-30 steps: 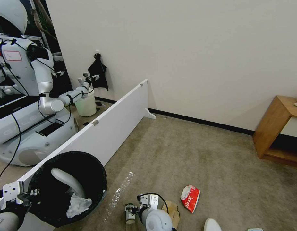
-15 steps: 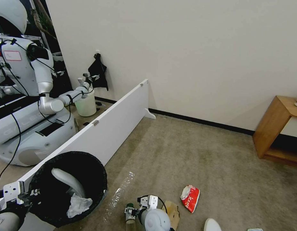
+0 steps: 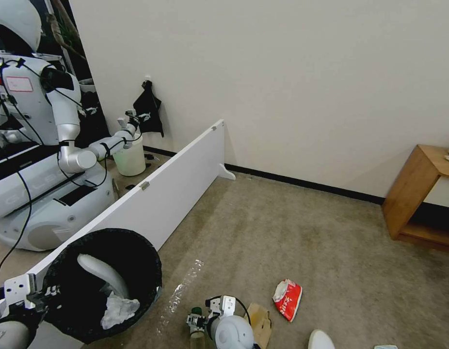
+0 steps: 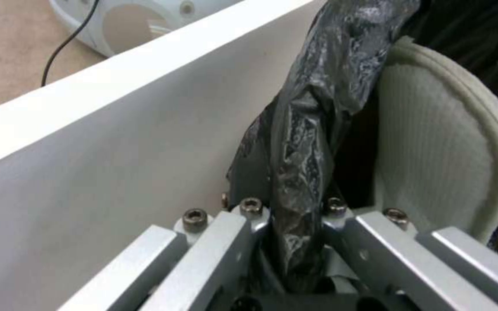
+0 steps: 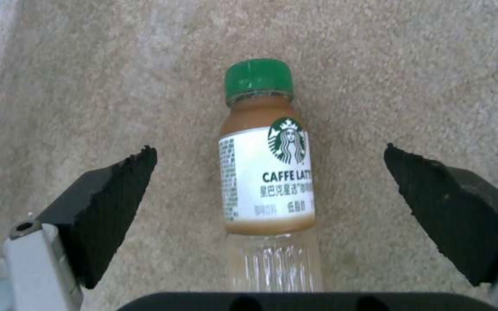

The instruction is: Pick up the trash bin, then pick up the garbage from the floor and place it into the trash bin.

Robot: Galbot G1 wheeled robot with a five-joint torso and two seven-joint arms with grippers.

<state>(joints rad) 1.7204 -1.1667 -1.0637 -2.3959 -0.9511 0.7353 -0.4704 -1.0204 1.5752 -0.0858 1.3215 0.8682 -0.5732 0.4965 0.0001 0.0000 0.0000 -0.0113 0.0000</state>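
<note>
The right tool [image 5: 269,168] hangs low over the carpet with its two black-padded fingers [image 5: 108,207] spread wide on either side of a small coffee bottle [image 5: 266,172], touching neither side of it. The bottle lies on its side on the carpet, green cap pointing away from the wrist, its white label printed with a green round logo and the words CAFFE LATTE. In the head view the same tool [image 3: 198,322] sits at the lower edge, with the bottle [image 3: 197,325] just under it.

The left tool [image 4: 292,224] is clenched on the black bag folded over the rim of the trash bin [image 4: 312,129], the crinkled plastic pinched between its metal fingers [image 4: 220,242]. In the head view this tool [image 3: 35,298] holds the trash bin [image 3: 137,252] at the lower left, close beside a long white board [image 3: 176,194]. Inside the bin stand a white slipper [image 3: 105,274] and a crumpled white tissue [image 3: 118,310]; the slipper [image 4: 439,160] rises just beside the pinched bag.

On the carpet near the right arm lie a brown paper bag [image 3: 261,322], a red snack packet [image 3: 288,299] and, at the bottom edge, a second white slipper [image 3: 321,340]. Beyond the board stands another white robot [image 3: 45,145] with a pale bucket [image 3: 130,157] by its arm.
</note>
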